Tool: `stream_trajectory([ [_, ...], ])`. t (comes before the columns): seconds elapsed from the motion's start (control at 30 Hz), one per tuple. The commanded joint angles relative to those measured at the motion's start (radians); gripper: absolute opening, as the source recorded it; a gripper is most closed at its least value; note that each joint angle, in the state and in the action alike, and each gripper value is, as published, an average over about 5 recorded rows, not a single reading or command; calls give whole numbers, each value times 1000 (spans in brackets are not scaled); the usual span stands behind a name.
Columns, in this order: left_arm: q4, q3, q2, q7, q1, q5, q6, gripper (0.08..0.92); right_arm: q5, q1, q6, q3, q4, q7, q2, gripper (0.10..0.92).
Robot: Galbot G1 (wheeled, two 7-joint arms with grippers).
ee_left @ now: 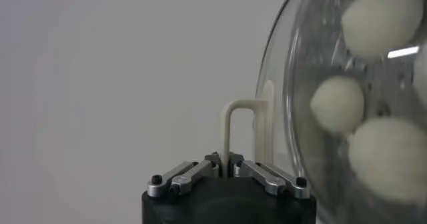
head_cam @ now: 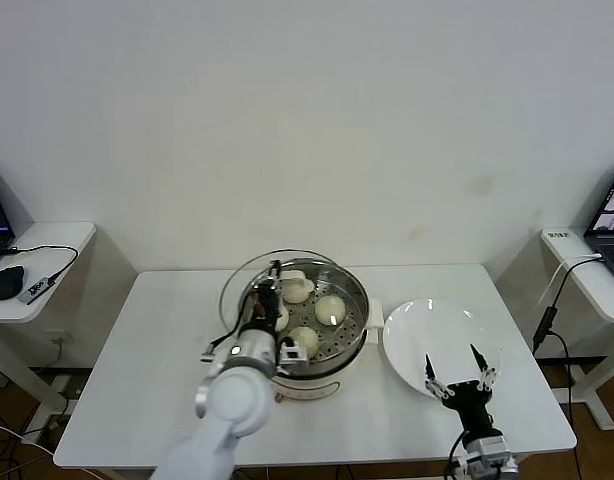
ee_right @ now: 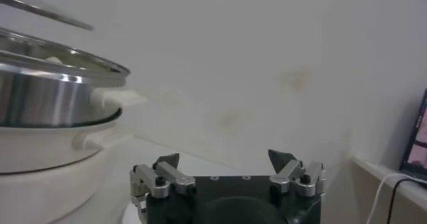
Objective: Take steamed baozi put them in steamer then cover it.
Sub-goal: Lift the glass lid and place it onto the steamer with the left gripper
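The left gripper (head_cam: 274, 283) is pinching the cream-white bar handle (ee_left: 239, 133) of the round clear glass lid (head_cam: 259, 285), holding it tilted over the round shiny steel steamer pot (head_cam: 332, 345) on the white table (head_cam: 137, 380). The small round cream-white buns (head_cam: 330, 309) are sitting inside on the tray with holes. The lid is looking off to one side, so it could be landing crooked on the rim or slipping from the thin handle. The right gripper (head_cam: 457, 378) is waiting with its fingers spread wide by the flat white plate (head_cam: 417, 330).
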Motion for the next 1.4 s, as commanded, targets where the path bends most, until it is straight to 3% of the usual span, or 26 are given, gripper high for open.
stream_trajectory([
  [0.03, 76, 71, -97, 12, -35, 57, 12, 147, -12, -1, 5, -4, -14, 1, 0, 823],
  [1.4, 140, 6, -127, -42, 14, 130, -44, 147, 10, -14, 10, -9, -12, -5, -27, 823],
])
